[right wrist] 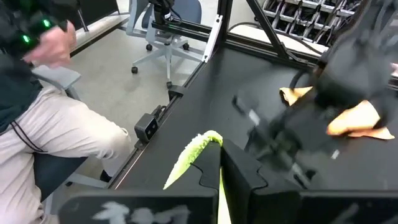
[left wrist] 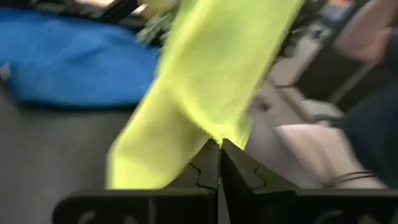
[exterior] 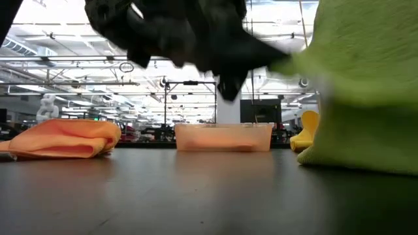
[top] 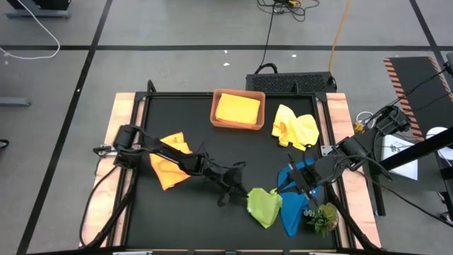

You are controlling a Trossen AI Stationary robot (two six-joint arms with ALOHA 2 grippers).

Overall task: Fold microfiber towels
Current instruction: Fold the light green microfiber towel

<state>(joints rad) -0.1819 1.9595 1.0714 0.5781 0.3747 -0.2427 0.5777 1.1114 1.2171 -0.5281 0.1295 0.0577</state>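
Now we are pinching lime green towel (top: 264,205) at near desk (top: 212,142) edge: left gripper (top: 247,193) clenching one corner, right gripper (top: 291,185) clenching another. Next, we judge, lifting and spreading it flat for folding. Counting towels: one orange (top: 170,166), two yellow (top: 296,127), one in tray (top: 237,110), one blue (top: 293,207), one lime.

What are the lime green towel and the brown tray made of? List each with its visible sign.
Lime green towel: soft matte fabric, likely microfiber; it drapes and bunches, and its surface looks fuzzy in the low view.
Brown tray: rigid, possibly plastic; straight walls, and looks faintly translucent from the low view.
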